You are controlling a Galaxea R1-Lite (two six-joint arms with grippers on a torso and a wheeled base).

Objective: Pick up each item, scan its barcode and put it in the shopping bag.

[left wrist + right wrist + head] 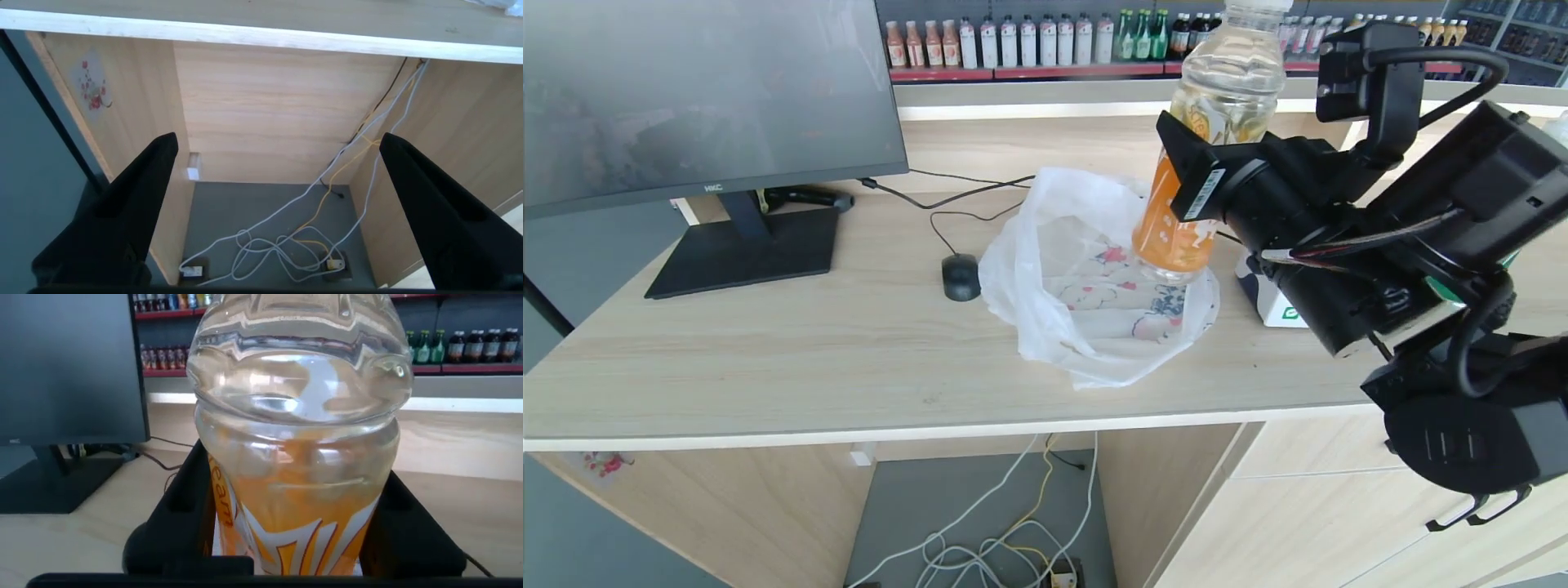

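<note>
The task looks partway through. At centre right of the head view the right claw pinches an orange-labelled bottle upright, its base over the open mouth of the white shopping bag on the table; lowering it in remains. The bag holds what looks like a printed pack. A small white box stands just right of the bag. The left claw hangs spread below the table's edge.

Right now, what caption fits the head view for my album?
Right hand holds an orange drink bottle over the shopping bag on a wooden counter.
</note>
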